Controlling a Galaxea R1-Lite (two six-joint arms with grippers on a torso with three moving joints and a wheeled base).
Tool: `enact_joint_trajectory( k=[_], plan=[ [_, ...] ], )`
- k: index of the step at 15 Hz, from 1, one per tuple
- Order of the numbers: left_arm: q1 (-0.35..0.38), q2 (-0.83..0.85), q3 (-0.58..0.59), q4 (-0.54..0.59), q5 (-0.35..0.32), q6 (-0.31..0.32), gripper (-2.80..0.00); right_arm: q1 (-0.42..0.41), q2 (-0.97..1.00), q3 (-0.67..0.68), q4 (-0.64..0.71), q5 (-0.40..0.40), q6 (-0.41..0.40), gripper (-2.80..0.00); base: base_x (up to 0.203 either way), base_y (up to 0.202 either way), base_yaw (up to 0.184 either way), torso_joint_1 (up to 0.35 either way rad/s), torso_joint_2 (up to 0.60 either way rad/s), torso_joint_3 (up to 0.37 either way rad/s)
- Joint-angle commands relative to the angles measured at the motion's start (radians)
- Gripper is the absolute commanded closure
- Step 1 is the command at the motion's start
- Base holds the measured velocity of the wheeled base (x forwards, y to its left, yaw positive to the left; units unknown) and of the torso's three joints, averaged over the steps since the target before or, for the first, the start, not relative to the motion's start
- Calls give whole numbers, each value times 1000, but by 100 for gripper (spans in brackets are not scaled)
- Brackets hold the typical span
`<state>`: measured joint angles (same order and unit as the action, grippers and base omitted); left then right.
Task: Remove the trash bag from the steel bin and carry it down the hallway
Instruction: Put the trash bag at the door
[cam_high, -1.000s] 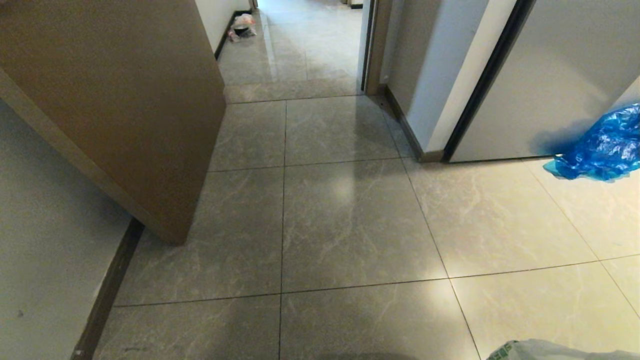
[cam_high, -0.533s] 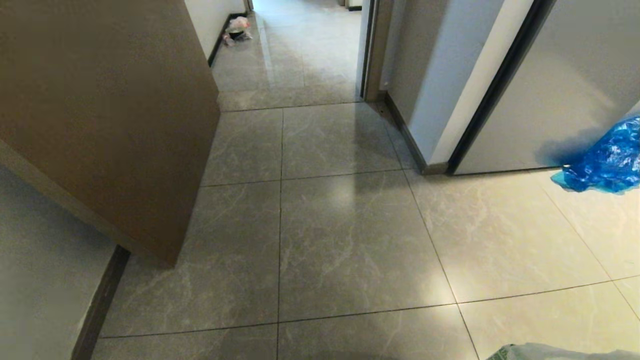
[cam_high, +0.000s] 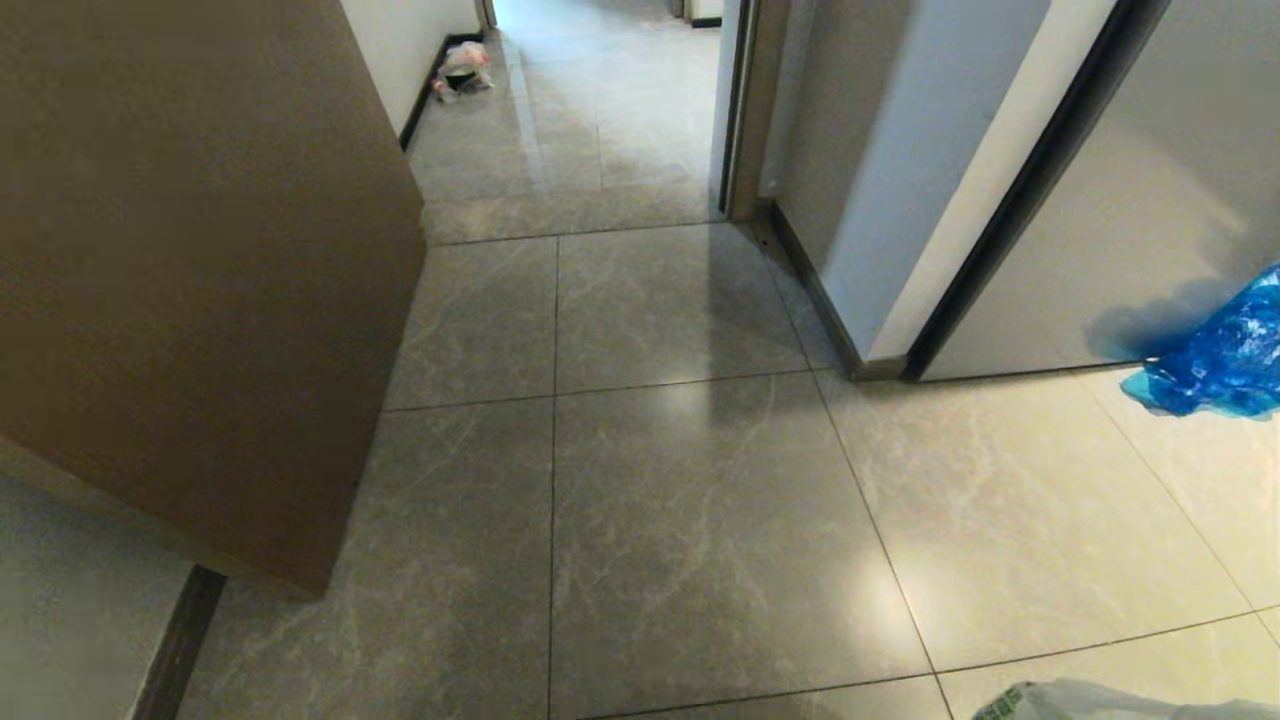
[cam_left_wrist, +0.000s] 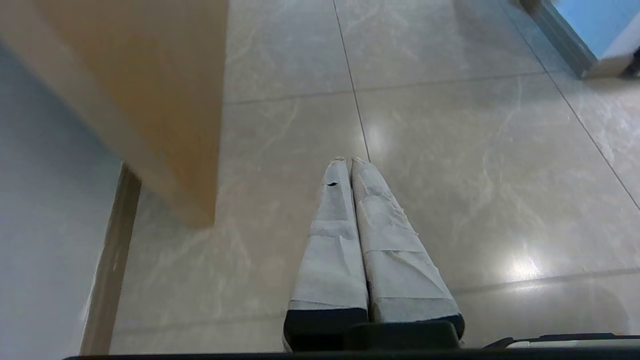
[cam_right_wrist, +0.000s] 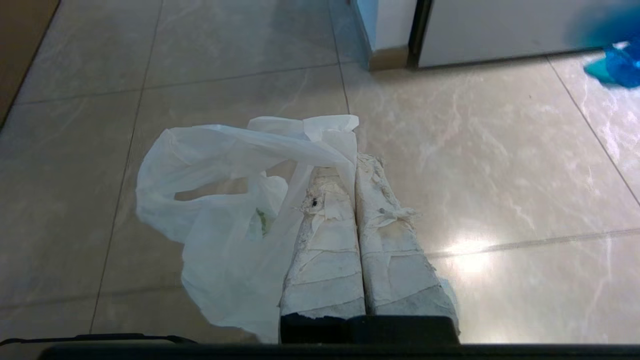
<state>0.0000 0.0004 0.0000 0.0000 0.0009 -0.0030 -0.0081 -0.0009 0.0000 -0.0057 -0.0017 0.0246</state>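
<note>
The right gripper (cam_right_wrist: 354, 165) is clenched on the trash bag (cam_right_wrist: 225, 220), its tape-wrapped fingers pinching the bag's top edge; the whitish plastic hangs off to one side of the fingers, above the grey tiles of the hallway (cam_high: 680, 480). Ahead of the fingertips stands a pale wall corner (cam_right_wrist: 387, 35), and a blue plastic bag (cam_right_wrist: 617, 65) lies well off to its side. The left gripper (cam_left_wrist: 349, 161) is pressed shut on nothing, with a brown door (cam_left_wrist: 150, 90) near it.
</note>
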Motion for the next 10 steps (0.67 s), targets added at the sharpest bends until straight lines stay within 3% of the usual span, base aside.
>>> enact_joint_trajectory(
  k=[1,10],
  plan=[
    [0,0,0,0,1,0,0,0,1,0,0,0,0,0,187,0,-3,5,8,6],
    [0,0,0,0,1,3,0,0,1,-2,-2,0,-3,0,184,0,-3,3,4,3]
  ],
)
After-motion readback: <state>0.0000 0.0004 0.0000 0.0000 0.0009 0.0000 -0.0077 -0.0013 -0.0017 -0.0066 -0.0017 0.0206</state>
